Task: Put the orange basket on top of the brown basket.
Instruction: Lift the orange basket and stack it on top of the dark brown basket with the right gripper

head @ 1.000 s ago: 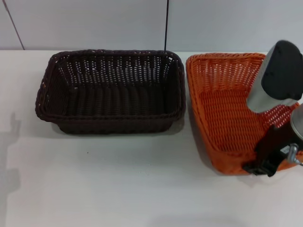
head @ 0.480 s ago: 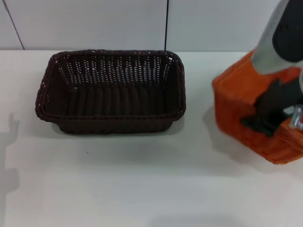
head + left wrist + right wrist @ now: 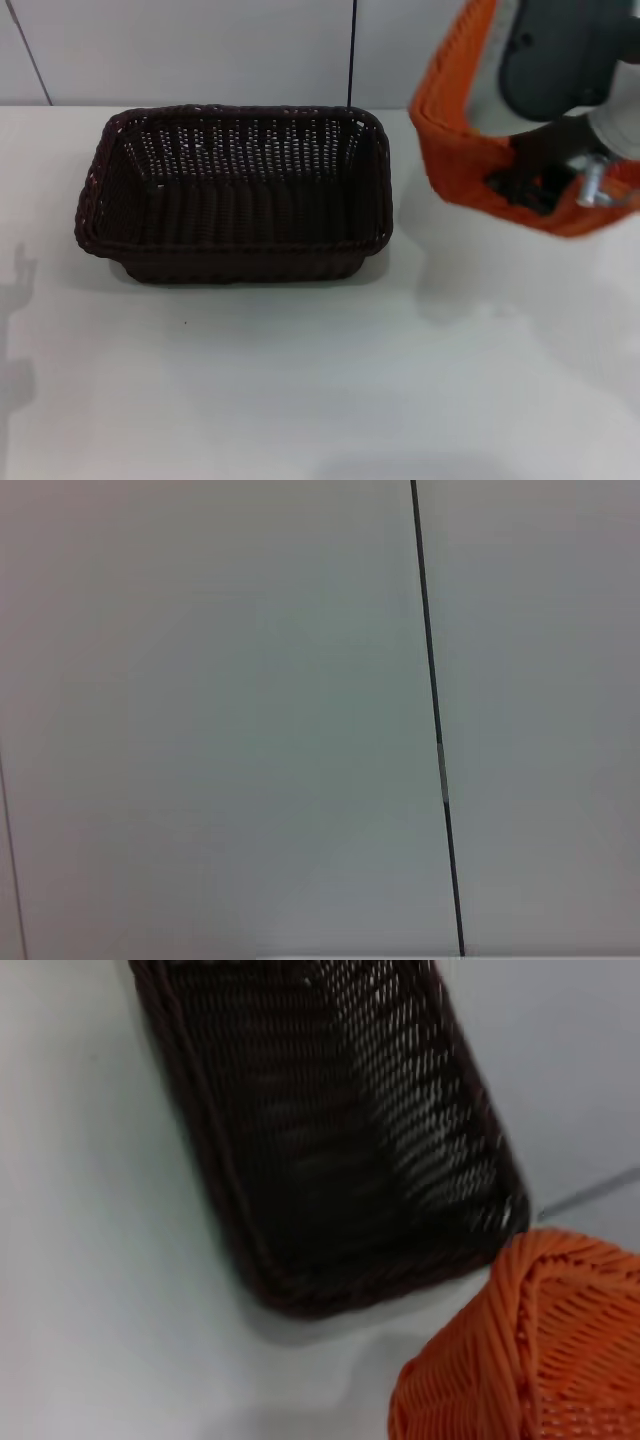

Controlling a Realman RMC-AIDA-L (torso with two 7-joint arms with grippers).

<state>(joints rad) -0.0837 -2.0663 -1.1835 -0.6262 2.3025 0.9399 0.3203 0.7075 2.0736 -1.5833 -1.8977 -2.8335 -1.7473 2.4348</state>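
Right gripper (image 3: 535, 185) clamped on rim of bright orange woven wicker basket (image 3: 455, 150), held tilted, clear of the white table (image 3: 300, 380). Dark brown woven wicker basket (image 3: 235, 195) sits on table to its left. Left gripper out of view.

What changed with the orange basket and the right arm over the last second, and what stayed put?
The right gripper closed on the orange basket at its near rim, lifted it off the table and tilted it steeply; it now hangs in the air to the right of the brown basket. The brown basket has not moved. The left gripper is out of view.

Open table (image 3: 300, 380) before brown basket (image 3: 235, 195)
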